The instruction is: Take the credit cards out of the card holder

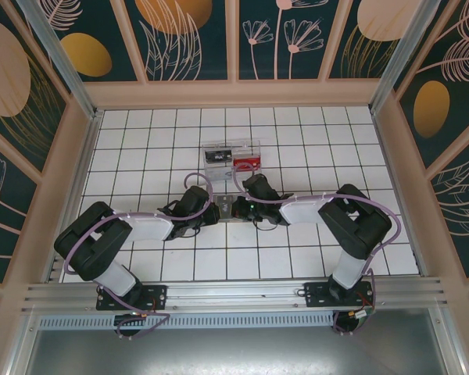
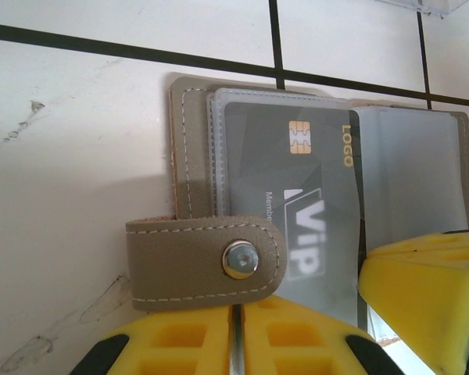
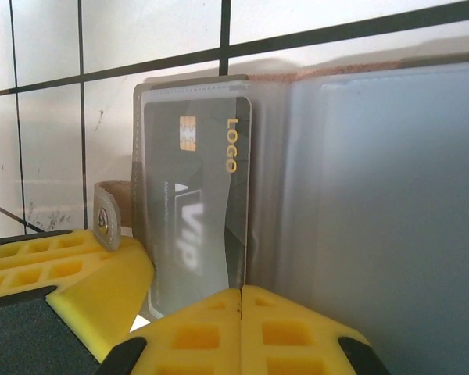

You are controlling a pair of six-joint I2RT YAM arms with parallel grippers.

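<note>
The grey card holder point(image 1: 227, 207) lies open on the tiles between both grippers. In the left wrist view the card holder point(image 2: 191, 156) shows its stitched edge and a snap tab point(image 2: 180, 266). A dark VIP credit card point(image 2: 297, 203) sits in its clear sleeve. My left gripper point(image 2: 236, 312) is closing on the holder's near edge, just under the tab. In the right wrist view my right gripper point(image 3: 241, 293) is shut, and the credit card point(image 3: 195, 211) runs its right edge into the seam of the fingers. The right panel's clear sleeves point(image 3: 375, 219) look empty.
A clear plastic tray point(image 1: 233, 144) stands one tile behind the holder, with a black card point(image 1: 216, 157) and a red card point(image 1: 246, 162) in it. Wooden walls border the tiled floor. Both arms meet at the centre.
</note>
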